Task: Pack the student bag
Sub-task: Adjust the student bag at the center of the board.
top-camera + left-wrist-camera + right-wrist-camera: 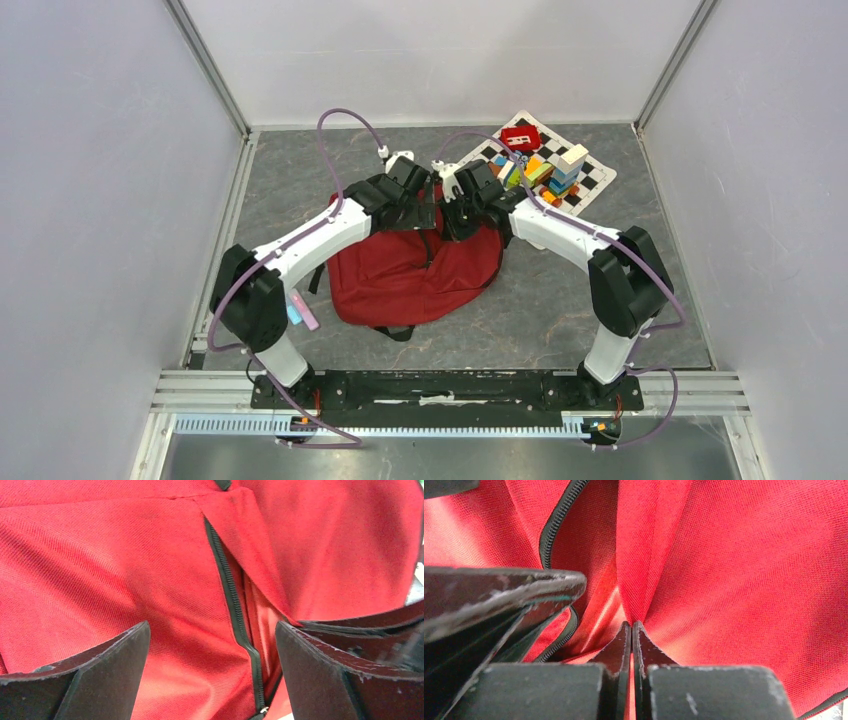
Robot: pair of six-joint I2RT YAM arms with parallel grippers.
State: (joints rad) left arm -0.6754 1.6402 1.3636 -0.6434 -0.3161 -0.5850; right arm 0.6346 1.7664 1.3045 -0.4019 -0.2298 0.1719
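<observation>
The student bag [415, 275], dark red with black zippers, lies flat in the middle of the table. Both grippers are down at its far end, close together. My left gripper [425, 205] [212, 625] is open, its fingers straddling the bag's fabric [100, 570] and a partly open black zipper [230, 585]. My right gripper [458, 215] [632, 623] is shut on a pinched fold of the bag's red fabric [734, 580], just beside the zipper [556, 515]. One finger of the left gripper [499, 590] shows at the left of the right wrist view.
A chequered mat [595, 180] at the back right carries several coloured toy blocks [550, 172] and a small red case. Pink and blue markers [303, 310] lie by the left arm's base. White walls enclose the table on three sides.
</observation>
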